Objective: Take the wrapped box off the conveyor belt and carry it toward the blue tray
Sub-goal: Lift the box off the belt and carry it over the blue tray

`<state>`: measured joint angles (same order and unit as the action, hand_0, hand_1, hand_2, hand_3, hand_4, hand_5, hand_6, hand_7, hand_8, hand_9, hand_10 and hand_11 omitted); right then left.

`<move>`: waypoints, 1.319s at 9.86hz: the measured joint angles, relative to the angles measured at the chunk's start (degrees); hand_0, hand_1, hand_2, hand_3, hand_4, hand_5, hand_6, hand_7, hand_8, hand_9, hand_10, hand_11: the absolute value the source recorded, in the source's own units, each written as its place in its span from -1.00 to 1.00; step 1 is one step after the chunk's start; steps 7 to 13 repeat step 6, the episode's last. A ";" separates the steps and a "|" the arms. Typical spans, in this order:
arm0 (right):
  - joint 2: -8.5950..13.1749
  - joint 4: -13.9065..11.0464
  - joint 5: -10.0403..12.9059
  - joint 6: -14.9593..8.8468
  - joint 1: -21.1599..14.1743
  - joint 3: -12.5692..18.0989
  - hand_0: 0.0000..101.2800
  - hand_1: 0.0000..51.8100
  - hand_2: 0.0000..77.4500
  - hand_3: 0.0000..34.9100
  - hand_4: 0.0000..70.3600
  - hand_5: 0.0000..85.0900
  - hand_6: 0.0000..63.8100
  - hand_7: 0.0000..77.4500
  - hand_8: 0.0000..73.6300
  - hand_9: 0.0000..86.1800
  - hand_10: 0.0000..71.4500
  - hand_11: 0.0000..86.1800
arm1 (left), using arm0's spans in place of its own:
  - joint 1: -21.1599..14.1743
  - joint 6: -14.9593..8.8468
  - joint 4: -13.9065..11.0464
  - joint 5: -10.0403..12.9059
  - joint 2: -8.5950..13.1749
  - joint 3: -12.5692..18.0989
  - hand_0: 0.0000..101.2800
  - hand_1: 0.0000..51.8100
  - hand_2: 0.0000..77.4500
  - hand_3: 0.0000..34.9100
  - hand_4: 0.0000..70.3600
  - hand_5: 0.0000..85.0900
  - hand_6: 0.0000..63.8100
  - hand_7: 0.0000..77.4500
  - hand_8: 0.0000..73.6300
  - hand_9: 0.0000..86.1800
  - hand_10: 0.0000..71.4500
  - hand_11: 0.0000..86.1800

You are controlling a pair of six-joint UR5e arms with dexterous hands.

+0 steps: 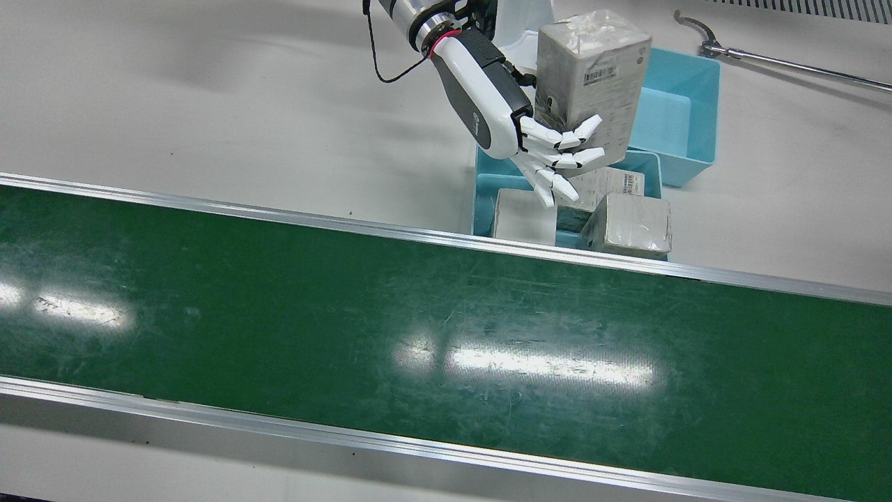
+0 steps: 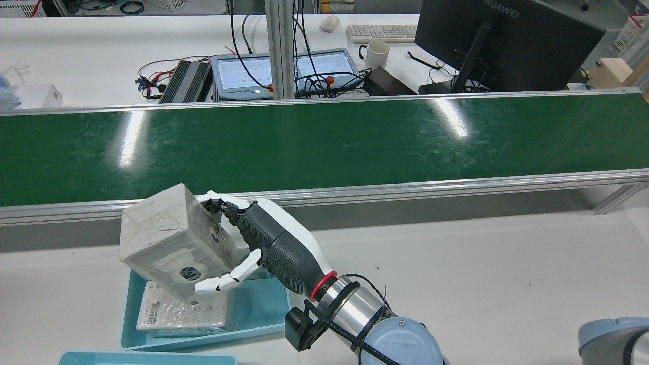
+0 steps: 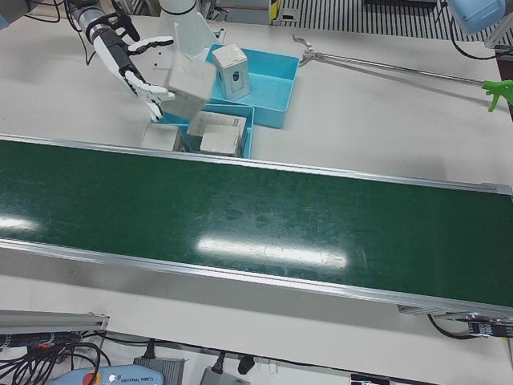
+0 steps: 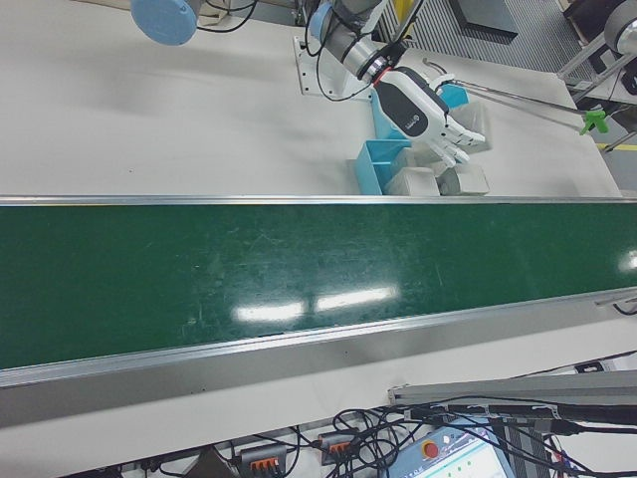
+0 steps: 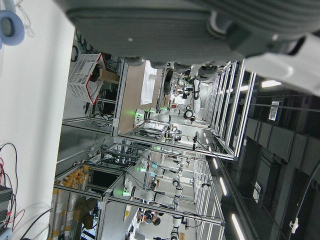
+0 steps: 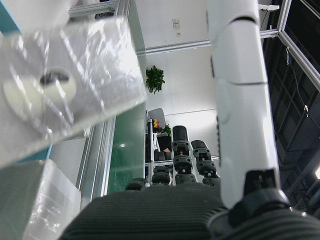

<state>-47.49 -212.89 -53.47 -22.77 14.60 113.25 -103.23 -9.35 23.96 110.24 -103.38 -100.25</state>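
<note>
A white desk (image 2: 76, 56) beyond the belt carries a black monitor (image 2: 507, 45), keyboard (image 2: 383, 33) and mug (image 2: 377, 53).

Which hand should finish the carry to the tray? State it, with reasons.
Right. The right hand grips the box and holds it just above the tray. The left hand shows only in its own view, with no box or tray in sight.

The blue tray (image 1: 481, 202) partly hidden behind hand (image 1: 557, 150) and wrapped box (image 1: 592, 77); other arm (image 2: 611, 337) cut off at edge
</note>
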 joint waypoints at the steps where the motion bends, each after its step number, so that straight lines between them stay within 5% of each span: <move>1: -0.59 -0.03 -0.01 0.00 -0.24 0.74 0.03 -0.39 -0.76 -1.00 -0.74 -0.76 -0.76 -0.48 -0.91 -0.86 -0.98 -0.96 | 0.00 0.00 0.00 0.00 0.00 0.00 -1.00 -1.00 -0.99 -1.00 -1.00 -0.99 -1.00 -0.99 -0.99 -0.99 -1.00 -0.99; 2: -1.43 -0.08 0.01 0.00 -0.27 1.88 0.02 -0.33 -0.93 -1.00 -0.71 -0.71 -0.81 -0.46 -0.91 -0.91 -0.98 -0.97 | 0.00 0.00 0.00 0.00 0.00 0.00 -1.00 -1.00 -0.99 -1.00 -1.00 -0.99 -0.98 -0.99 -0.99 -1.00 -0.98 -0.99; 6: -6.98 -2.75 0.05 0.98 5.38 9.75 0.02 -0.33 -0.89 -0.97 -0.58 -0.58 -0.73 -0.35 -0.87 -0.82 -1.00 -0.97 | 0.00 0.00 0.00 0.00 0.00 0.00 -1.00 -1.00 -0.97 -1.00 -1.00 -0.97 -0.98 -0.99 -0.99 -1.00 -1.00 -0.99; 13: -6.98 -2.75 0.05 0.98 5.38 9.75 0.02 -0.33 -0.89 -0.97 -0.58 -0.58 -0.73 -0.35 -0.87 -0.82 -1.00 -0.97 | 0.00 0.00 0.00 0.00 0.00 0.00 -1.00 -1.00 -0.97 -1.00 -1.00 -0.97 -0.98 -0.99 -0.99 -1.00 -1.00 -0.99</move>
